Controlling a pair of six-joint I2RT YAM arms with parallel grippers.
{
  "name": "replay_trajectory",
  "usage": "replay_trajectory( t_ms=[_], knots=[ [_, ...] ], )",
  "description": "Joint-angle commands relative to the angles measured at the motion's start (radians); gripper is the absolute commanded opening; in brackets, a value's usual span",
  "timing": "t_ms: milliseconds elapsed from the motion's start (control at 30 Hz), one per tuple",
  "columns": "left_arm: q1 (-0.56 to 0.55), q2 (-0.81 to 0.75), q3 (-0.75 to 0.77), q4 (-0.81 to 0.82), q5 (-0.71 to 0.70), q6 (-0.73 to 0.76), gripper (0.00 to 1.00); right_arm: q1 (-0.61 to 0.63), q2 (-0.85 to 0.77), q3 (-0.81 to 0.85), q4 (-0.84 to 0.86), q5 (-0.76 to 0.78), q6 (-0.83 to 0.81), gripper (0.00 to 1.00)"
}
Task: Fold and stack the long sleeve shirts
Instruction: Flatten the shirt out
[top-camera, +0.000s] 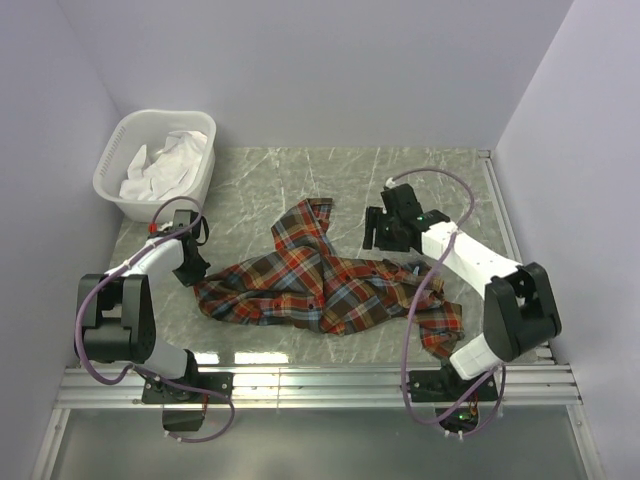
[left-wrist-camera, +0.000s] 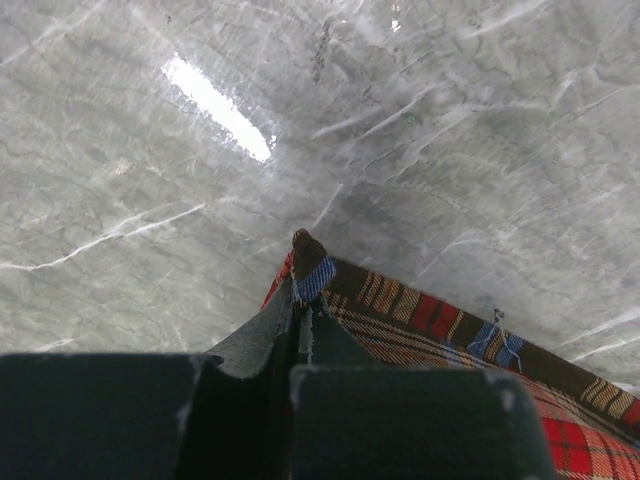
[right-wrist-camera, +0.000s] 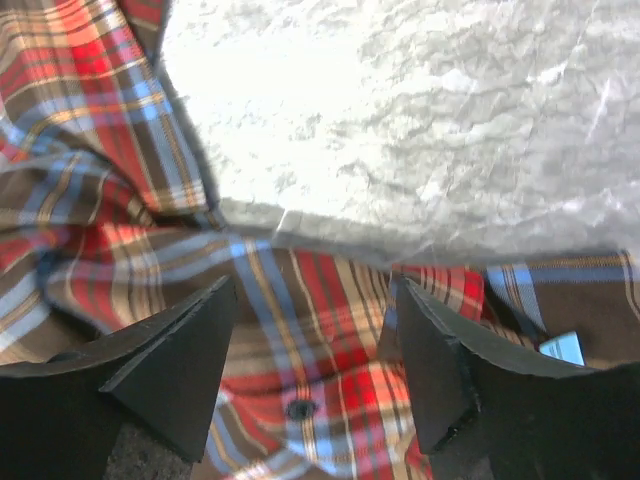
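Observation:
A plaid flannel shirt (top-camera: 320, 285) in red, orange, blue and brown lies crumpled across the middle of the marble table. My left gripper (top-camera: 196, 270) is at the shirt's left corner and is shut on its hem; in the left wrist view the closed fingers (left-wrist-camera: 300, 315) pinch the plaid edge (left-wrist-camera: 430, 315). My right gripper (top-camera: 382, 240) hovers over the shirt's upper right part. In the right wrist view its open fingers (right-wrist-camera: 190, 350) straddle the buttoned plaid cloth (right-wrist-camera: 320, 360) with nothing gripped.
A white laundry basket (top-camera: 120, 190) holding white cloth (top-camera: 165, 165) stands at the back left. Purple walls close in the table on three sides. A metal rail (top-camera: 320, 385) runs along the near edge.

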Motion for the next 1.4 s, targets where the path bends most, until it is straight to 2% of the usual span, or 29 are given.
replay_trajectory(
  t_ms=[0, 167, 333, 433, 467, 533, 567, 667, 767, 933, 1067, 1133, 1167, 1200, 1267, 1300, 1367],
  knots=[
    [0.004, -0.022, 0.010, 0.027, 0.006, 0.022, 0.01, -0.001, 0.068, 0.005, -0.026, 0.043, 0.001, 0.73],
    [0.004, -0.021, 0.005, 0.028, 0.012, 0.026, 0.00, -0.001, 0.123, -0.026, -0.044, 0.108, 0.019, 0.73],
    [0.004, -0.019, 0.013, 0.028, 0.014, 0.028, 0.01, -0.003, 0.189, -0.031, -0.052, 0.100, 0.015, 0.70],
    [0.004, -0.027, 0.027, 0.024, 0.017, 0.026, 0.00, -0.001, 0.196, -0.037, -0.046, 0.085, 0.005, 0.55],
    [0.004, -0.028, 0.034, 0.022, 0.015, 0.026, 0.01, 0.000, 0.193, -0.037, -0.043, 0.080, 0.001, 0.42],
    [0.004, -0.030, 0.070, 0.016, 0.017, 0.025, 0.01, 0.000, 0.180, -0.025, -0.047, 0.080, -0.010, 0.32],
    [0.004, -0.027, 0.085, 0.007, 0.017, 0.023, 0.01, -0.001, 0.176, -0.006, -0.047, 0.083, -0.015, 0.19],
    [0.004, -0.015, 0.165, -0.016, 0.012, 0.017, 0.01, -0.003, 0.142, 0.044, -0.062, 0.123, -0.024, 0.00],
    [0.004, 0.004, 0.275, -0.032, 0.023, 0.010, 0.01, -0.018, 0.101, 0.119, -0.084, 0.157, -0.031, 0.00],
    [0.006, 0.079, 0.558, -0.078, 0.038, 0.013, 0.01, -0.083, 0.048, 0.262, -0.089, 0.185, -0.019, 0.00],
    [0.009, 0.201, 0.845, -0.124, 0.055, 0.037, 0.01, -0.141, 0.048, 0.476, -0.079, 0.173, -0.054, 0.00],
    [0.015, 0.255, 1.064, -0.140, 0.095, 0.051, 0.01, -0.187, 0.083, 0.590, -0.082, 0.162, -0.061, 0.00],
    [0.015, 0.331, 1.162, -0.168, 0.112, 0.051, 0.00, -0.204, 0.099, 0.714, -0.084, 0.156, -0.062, 0.00],
    [0.015, 0.375, 1.379, -0.194, 0.142, 0.049, 0.00, -0.218, 0.111, 0.776, -0.084, 0.131, -0.061, 0.00],
    [0.015, 0.479, 1.586, -0.255, 0.178, 0.048, 0.01, -0.247, 0.122, 0.894, -0.041, 0.111, -0.061, 0.00],
    [0.050, 0.490, 1.690, -0.245, 0.228, 0.039, 0.00, -0.253, 0.113, 0.909, -0.012, 0.094, -0.065, 0.00],
    [0.075, 0.391, 1.616, -0.088, 0.296, 0.013, 0.00, -0.268, 0.055, 0.885, 0.086, 0.047, -0.071, 0.00]
  ],
)
